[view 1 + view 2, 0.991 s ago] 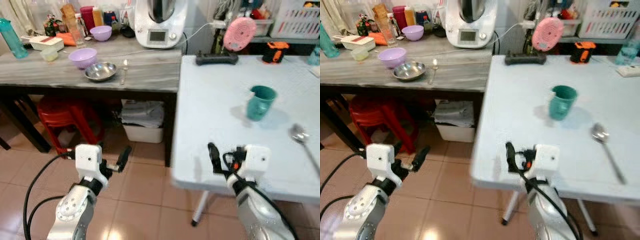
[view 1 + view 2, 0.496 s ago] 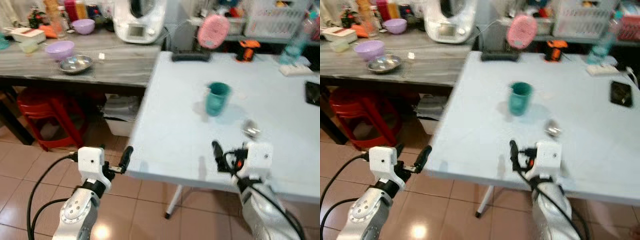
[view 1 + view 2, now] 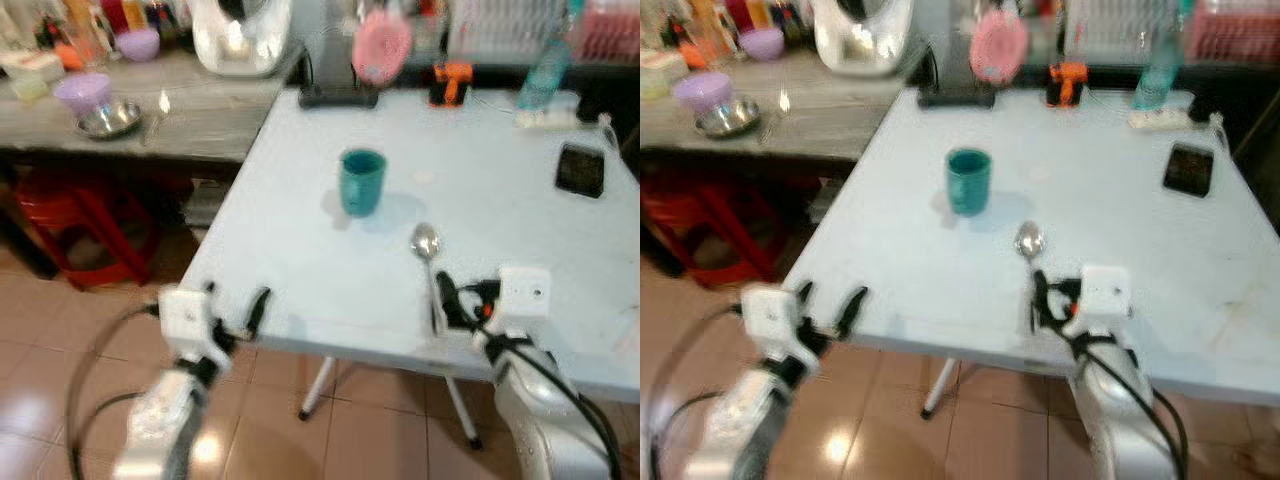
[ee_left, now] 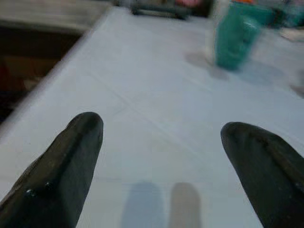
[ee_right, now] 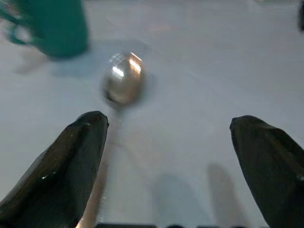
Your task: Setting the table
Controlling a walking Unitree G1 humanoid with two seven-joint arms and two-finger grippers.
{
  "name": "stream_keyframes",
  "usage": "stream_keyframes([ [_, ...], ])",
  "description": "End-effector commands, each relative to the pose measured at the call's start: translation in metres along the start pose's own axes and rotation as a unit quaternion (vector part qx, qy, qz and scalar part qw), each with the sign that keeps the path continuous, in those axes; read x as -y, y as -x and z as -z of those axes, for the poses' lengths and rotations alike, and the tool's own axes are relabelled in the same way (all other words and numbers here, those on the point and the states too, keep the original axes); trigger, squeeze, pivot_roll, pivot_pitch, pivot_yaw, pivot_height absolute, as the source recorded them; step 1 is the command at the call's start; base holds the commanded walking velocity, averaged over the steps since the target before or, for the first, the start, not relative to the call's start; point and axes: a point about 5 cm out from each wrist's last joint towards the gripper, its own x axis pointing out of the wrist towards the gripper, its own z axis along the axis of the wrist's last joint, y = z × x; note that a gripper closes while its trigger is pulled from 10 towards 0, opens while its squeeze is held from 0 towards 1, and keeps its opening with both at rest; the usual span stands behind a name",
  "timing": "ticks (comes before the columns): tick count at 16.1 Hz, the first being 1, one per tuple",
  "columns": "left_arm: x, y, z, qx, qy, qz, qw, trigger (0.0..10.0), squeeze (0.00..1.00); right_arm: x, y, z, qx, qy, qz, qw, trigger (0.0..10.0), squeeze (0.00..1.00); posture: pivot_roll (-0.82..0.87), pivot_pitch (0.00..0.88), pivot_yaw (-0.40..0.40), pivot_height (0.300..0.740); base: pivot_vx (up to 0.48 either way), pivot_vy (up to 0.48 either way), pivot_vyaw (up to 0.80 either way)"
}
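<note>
A teal mug [image 3: 362, 181] stands upright on the white table [image 3: 500, 200]. Just in front of it and to the right lies a metal spoon [image 3: 427, 241], handle pointing toward me. My right gripper [image 3: 443, 302] hovers over the table's near edge at the spoon's handle. In the right wrist view it [image 5: 168, 124] is open, with the spoon bowl [image 5: 123, 79] and the mug [image 5: 57, 28] ahead. My left gripper [image 3: 240, 310] is at the table's front left edge. It [image 4: 159, 128] is open and empty, with the mug [image 4: 235, 40] farther off.
A black phone [image 3: 580, 170], a power strip [image 3: 545, 115], a bottle [image 3: 547, 68], an orange tool [image 3: 450, 84] and a pink fan [image 3: 380, 45] sit at the table's far side. The grey side table [image 3: 200, 120] at left carries bowls [image 3: 100, 105]; a red stool [image 3: 70, 215] stands beneath it.
The camera has swung right and closer, so the white table is now centred. Both grippers now reach its near edge, the right one at the spoon's handle. The view is blurred.
</note>
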Motion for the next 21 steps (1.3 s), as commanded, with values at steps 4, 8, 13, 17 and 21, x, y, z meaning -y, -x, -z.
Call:
stream_keyframes([
  [4, 0.000, 0.003, 0.002, -0.012, -0.028, 0.046, 0.998, 10.0, 0.00, -0.016, -0.020, -0.005, -0.011, 0.004, -0.051, 0.999, 10.0, 0.00, -0.04, 0.094, 0.077, 0.740, 0.000, 0.000, 0.00],
  [8, 0.009, 0.003, 0.000, -0.011, -0.028, 0.098, 0.995, 10.0, 0.00, -0.030, -0.038, -0.015, -0.014, 0.011, -0.082, 0.996, 10.0, 0.00, -0.04, 0.124, 0.076, 0.740, 0.000, 0.000, 0.00],
  [13, 0.020, 0.005, -0.002, -0.014, -0.024, 0.163, 0.986, 10.0, 0.00, -0.040, -0.048, -0.010, -0.053, 0.025, -0.093, 0.994, 10.0, 0.00, -0.04, 0.150, 0.083, 0.740, 0.000, 0.000, 0.00],
  [17, 0.022, 0.000, -0.008, 0.001, -0.021, 0.163, 0.986, 10.0, 0.00, -0.045, -0.044, 0.003, -0.088, 0.011, -0.087, 0.992, 0.0, 0.00, -0.04, 0.139, 0.078, 0.740, 0.000, 0.000, 0.00],
  [21, 0.026, 0.002, -0.011, 0.011, -0.007, 0.189, 0.982, 10.0, 0.00, -0.040, -0.037, 0.013, -0.114, 0.012, -0.077, 0.990, 0.0, 0.00, -0.05, 0.137, 0.075, 0.740, 0.000, 0.000, 0.00],
])
